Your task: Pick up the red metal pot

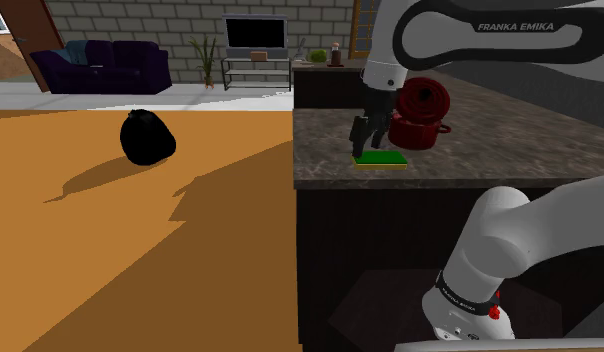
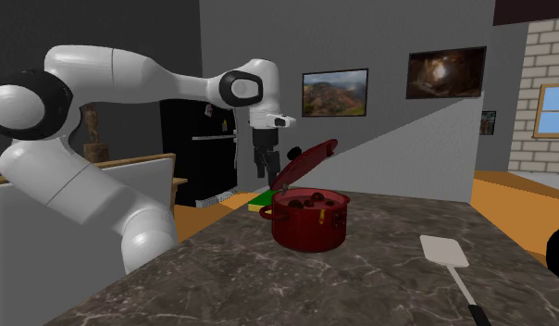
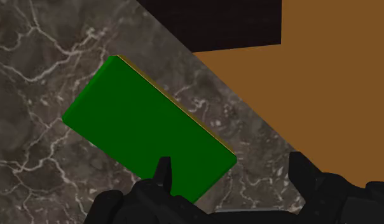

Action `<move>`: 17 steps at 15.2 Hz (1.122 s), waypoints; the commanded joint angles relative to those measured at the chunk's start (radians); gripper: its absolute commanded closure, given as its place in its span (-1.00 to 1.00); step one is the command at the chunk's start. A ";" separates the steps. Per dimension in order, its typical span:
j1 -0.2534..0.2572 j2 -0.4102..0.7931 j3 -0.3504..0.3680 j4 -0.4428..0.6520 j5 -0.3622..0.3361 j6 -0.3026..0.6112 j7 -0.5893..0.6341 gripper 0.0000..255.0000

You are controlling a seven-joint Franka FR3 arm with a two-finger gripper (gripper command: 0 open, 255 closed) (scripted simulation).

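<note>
Wrist view is showing the gripper [image 3: 232, 173] hanging over the green block [image 3: 146, 124], with the fingers [image 3: 162, 173] standing apart and grasping nothing. The red pot [image 1: 422, 115] is sitting on the marbled tabletop [image 1: 470, 165] just beside the green block, seemingly not touching it. The pot's lid [image 2: 305, 162] is tilting up off the rim, leaving the mouth partly open. One side handle [image 2: 267, 211] is pointing back toward the green block.

Judgement: the pot is lying off to one side of the fingers, not beneath them. The hand is needing a sideways shift off the green block before any descent onto rim or handle.
</note>
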 commanded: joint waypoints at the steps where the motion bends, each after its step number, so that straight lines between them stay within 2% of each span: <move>1: 0.000 0.000 0.000 0.000 0.000 0.000 0.000 -1.00; 9: -0.008 -0.161 -0.055 -0.029 -0.298 -0.050 -0.301 -1.00; 17: 0.007 -0.283 -0.135 -0.023 -0.585 -0.001 -0.626 -1.00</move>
